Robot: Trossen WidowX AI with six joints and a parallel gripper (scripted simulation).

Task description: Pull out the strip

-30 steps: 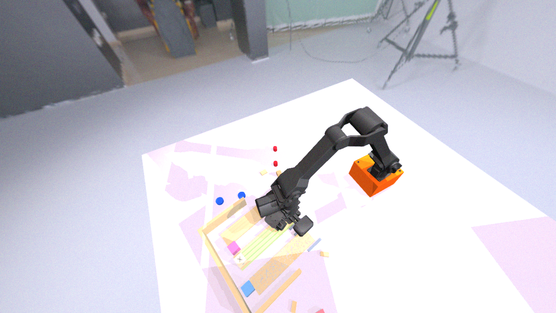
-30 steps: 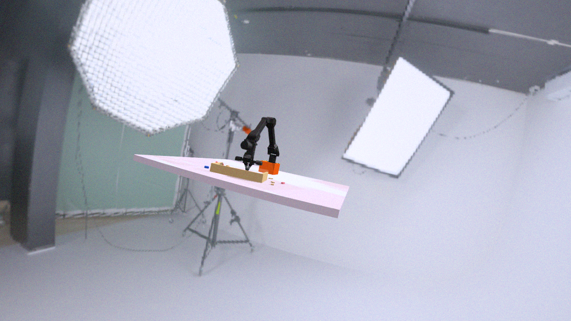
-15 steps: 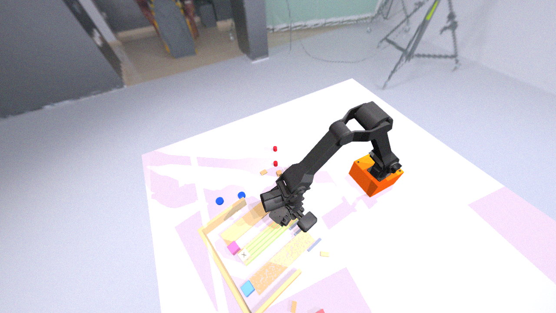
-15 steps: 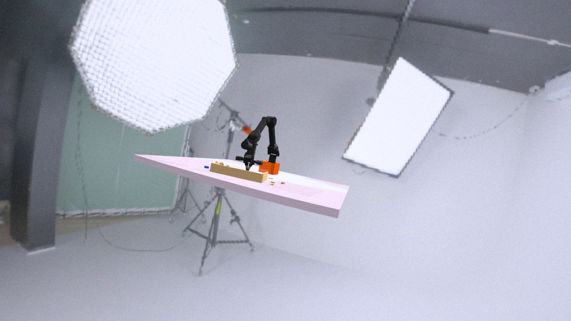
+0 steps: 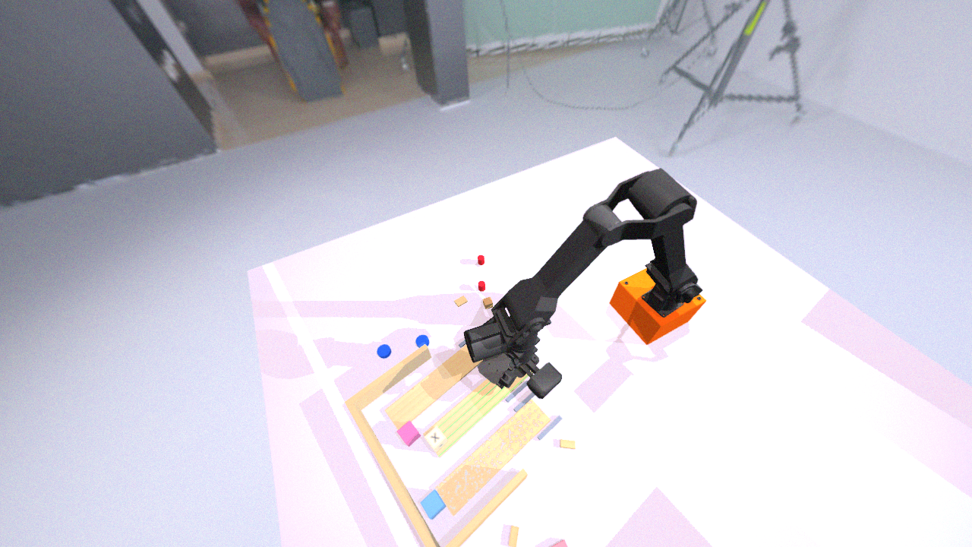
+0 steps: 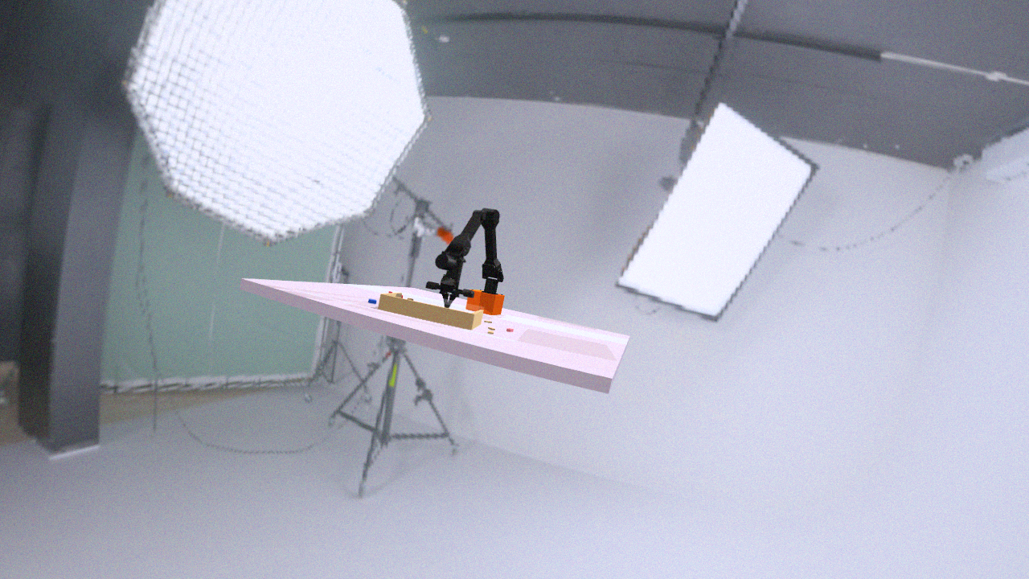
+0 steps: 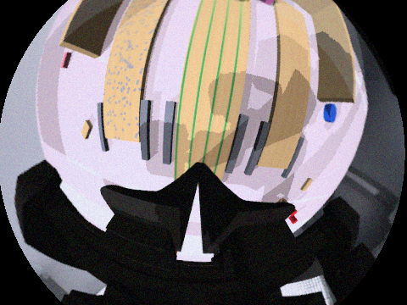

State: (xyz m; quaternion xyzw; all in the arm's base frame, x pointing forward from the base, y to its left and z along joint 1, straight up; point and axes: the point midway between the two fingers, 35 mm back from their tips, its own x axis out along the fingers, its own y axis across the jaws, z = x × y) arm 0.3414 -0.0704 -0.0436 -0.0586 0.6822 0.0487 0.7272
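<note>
The labelled cube (image 5: pixel 434 437), pale with a dark X, sits on the far end of the green-striped strip (image 5: pixel 468 413) (image 7: pixel 214 55). The cube is outside the wrist view. My gripper (image 6: pixel 446 303) (image 7: pixel 199 166) is shut and empty, pointing down over the near end of the striped strip; whether the tips touch it I cannot tell. The plain strip (image 5: pixel 422 397) (image 7: pixel 292 63) has a magenta cube (image 5: pixel 408 433) (image 7: pixel 270 1) at its far end. The speckled strip (image 5: pixel 496 445) (image 7: pixel 127 76) has a blue cube (image 5: pixel 433 504) at its far end.
A wooden wall (image 5: pixel 386 463) (image 6: pixel 424 310) closes the far side, with side walls along the outer strips. Grey rails (image 7: pixel 170 131) (image 5: pixel 550 428) flank the strips' near ends. Blue discs (image 5: pixel 383 351) (image 7: pixel 330 113), red cylinders (image 5: pixel 481 260) (image 7: pixel 293 218) and small wooden pieces (image 5: pixel 566 444) lie outside.
</note>
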